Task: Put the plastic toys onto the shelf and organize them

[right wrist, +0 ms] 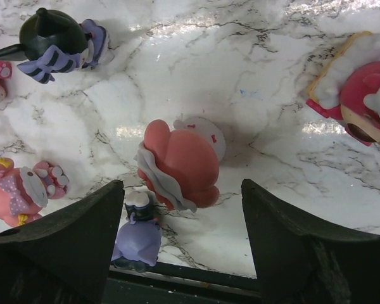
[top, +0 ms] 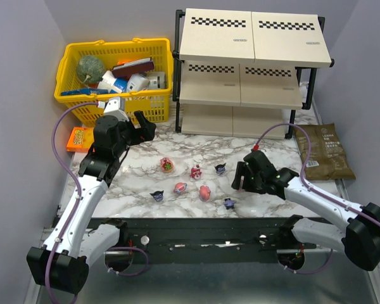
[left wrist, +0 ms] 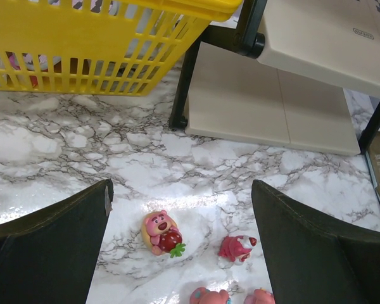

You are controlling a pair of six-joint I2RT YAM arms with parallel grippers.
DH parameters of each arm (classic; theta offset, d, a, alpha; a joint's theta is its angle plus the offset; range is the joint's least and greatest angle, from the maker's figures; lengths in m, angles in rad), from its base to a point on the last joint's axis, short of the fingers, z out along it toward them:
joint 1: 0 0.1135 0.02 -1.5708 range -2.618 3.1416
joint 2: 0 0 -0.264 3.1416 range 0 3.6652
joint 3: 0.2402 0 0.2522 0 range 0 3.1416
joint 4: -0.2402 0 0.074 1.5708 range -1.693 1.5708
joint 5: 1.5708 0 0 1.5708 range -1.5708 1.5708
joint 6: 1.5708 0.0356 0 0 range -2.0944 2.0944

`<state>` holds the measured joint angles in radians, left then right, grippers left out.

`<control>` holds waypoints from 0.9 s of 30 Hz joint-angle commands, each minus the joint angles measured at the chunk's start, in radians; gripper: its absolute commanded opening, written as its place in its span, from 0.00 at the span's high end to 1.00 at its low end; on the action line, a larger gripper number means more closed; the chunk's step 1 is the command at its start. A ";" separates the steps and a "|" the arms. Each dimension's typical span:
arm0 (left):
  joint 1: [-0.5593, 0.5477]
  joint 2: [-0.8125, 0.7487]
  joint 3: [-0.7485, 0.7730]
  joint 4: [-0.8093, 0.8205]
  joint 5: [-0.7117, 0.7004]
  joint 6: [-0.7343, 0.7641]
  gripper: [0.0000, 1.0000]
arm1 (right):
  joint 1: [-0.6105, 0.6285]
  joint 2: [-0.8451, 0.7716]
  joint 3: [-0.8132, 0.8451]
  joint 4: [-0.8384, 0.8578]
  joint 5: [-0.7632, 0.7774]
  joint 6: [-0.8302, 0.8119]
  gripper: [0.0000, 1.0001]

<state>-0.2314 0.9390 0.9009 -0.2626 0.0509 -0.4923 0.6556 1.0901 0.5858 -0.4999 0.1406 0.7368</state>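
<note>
Several tiny toys lie on the marble table: a red-pink bear with a strawberry (top: 167,164) (left wrist: 161,231), a pink-and-white one (top: 195,171) (left wrist: 236,247), dark purple ones (top: 220,169) (top: 157,196) (top: 228,203), and pink ones (top: 180,188) (top: 204,192). The three-tier shelf (top: 253,47) (left wrist: 272,101) stands at the back with bare boards. My left gripper (top: 145,126) (left wrist: 182,190) is open and empty, above the table behind the bear. My right gripper (top: 239,179) (right wrist: 182,187) is open and low, with a red-pink toy (right wrist: 177,164) just ahead of its jaws and a purple toy (right wrist: 138,237) by its left finger.
A yellow basket (top: 73,60) (left wrist: 82,57) of larger items stands back left, beside the shelf. An orange packet (top: 80,139) lies left of my left arm. A brown bag (top: 323,152) lies right of the shelf. A black rail (top: 196,231) runs along the near edge.
</note>
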 commanded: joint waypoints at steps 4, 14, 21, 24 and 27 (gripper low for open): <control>-0.005 -0.005 -0.007 0.017 0.018 0.000 0.01 | 0.009 -0.012 0.002 -0.094 0.048 0.087 0.19; -0.005 -0.008 -0.019 0.020 0.027 0.000 0.01 | 0.010 -0.049 -0.026 -0.179 0.117 0.190 0.29; -0.005 -0.012 -0.020 0.020 0.029 0.000 0.01 | 0.009 -0.035 -0.020 -0.235 0.181 0.231 0.33; -0.005 -0.014 -0.023 0.020 0.033 -0.002 0.01 | 0.009 -0.042 -0.012 -0.259 0.214 0.256 0.32; -0.005 -0.014 -0.025 0.019 0.035 -0.002 0.01 | 0.009 -0.058 -0.017 -0.232 0.211 0.239 0.32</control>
<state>-0.2314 0.9386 0.8898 -0.2626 0.0635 -0.4923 0.6594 1.0565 0.5781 -0.7124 0.2882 0.9535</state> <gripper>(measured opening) 0.988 0.677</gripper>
